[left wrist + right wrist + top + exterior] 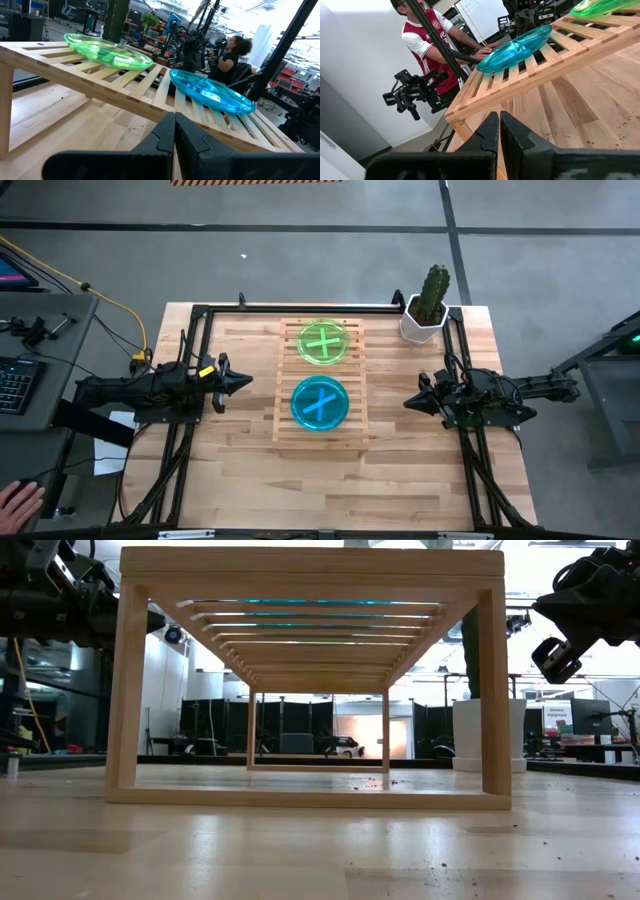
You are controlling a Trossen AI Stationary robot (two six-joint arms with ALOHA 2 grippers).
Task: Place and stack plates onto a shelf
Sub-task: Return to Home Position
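High view shows the left end effector (246,381) hovering over the desk (240,470), its fingers pressed together and holding nothing, with its tips aimed at the shelf (284,430) just ahead of it. Opposite, the right end effector (408,402) is likewise closed and empty and points at the shelf's other side, so the shelf sits between the two. On the slats, the blue plates (320,403) lie roughly level with both end effectors, with two stripes crossing in an X at the centre. The green plates (323,343) rest farther along the shelf, beyond the blue ones and off to the side of each end effector, and their stripes cross too. Neither end effector touches a plate or the shelf. A potted cactus (427,305) stands on the desk corner past the right end effector. A person's hand (20,500) shows well behind the left end effector.
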